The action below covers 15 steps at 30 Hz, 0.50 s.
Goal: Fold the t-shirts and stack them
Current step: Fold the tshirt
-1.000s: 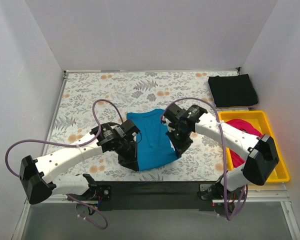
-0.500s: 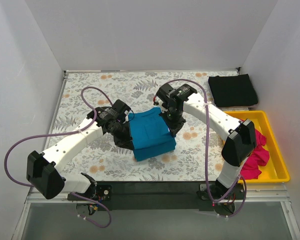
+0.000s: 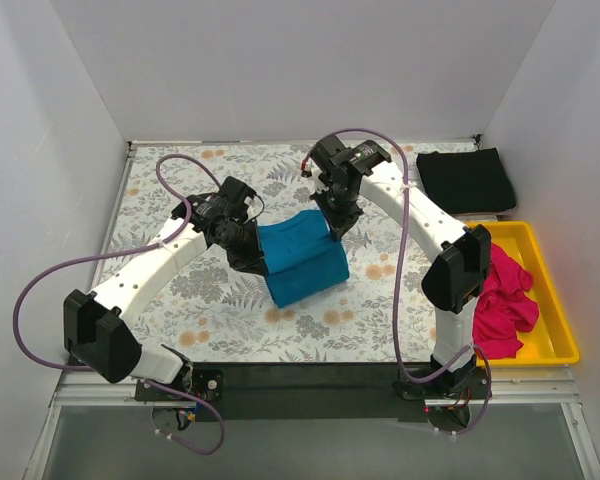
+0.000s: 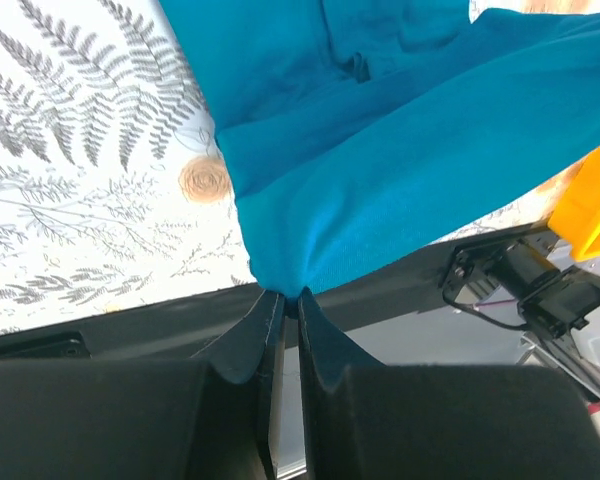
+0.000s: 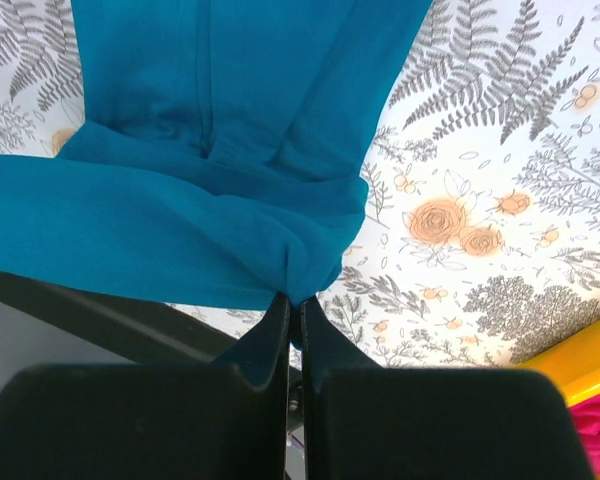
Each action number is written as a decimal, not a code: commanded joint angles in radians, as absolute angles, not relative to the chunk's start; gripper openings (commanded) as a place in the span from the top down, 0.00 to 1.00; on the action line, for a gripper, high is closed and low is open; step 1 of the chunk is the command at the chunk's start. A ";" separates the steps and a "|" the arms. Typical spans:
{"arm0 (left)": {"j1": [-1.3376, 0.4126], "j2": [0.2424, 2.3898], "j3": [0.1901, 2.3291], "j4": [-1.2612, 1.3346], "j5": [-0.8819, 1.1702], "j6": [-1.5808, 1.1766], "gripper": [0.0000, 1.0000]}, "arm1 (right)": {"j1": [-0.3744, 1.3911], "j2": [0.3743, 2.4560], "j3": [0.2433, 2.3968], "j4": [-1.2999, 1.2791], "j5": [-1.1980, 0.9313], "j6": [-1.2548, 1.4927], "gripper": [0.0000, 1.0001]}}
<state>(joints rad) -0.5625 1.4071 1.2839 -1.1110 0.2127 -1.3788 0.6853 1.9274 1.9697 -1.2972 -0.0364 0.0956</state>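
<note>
Pinching teal t-shirt (image 3: 302,262) edge both sides: left gripper (image 4: 288,303), right gripper (image 5: 295,305) jaws pressed together on cloth. Shirt mid floral mat (image 3: 180,180), fold raised. Risk: thin pinch slips, or uneven arm travel skews fold.

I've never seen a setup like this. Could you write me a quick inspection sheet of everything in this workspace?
Surface: floral-patterned table, flat, with a black strip along the near edge.
Job's things: teal t-shirt mid-table, partly folded, one end lifted; black t-shirt folded at the far right corner; pink t-shirt crumpled.
Clutter: yellow tray at the right edge, holding the pink t-shirt.
Grippers: left gripper and right gripper each pinch the teal fabric shut.
Cables: purple cables loop along both arms, clear of the shirts.
Surroundings: plain white walls on three sides.
</note>
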 commanded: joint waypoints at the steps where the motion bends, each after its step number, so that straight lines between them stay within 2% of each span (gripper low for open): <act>1: -0.517 1.416 1.315 -1.095 0.236 -1.336 1.00 | 0.669 1.957 2.051 -1.318 -0.034 0.075 0.99; 15: -0.374 1.511 1.301 -0.956 0.281 -1.272 1.00 | 0.640 2.138 2.263 -1.293 -0.011 0.055 0.99</act>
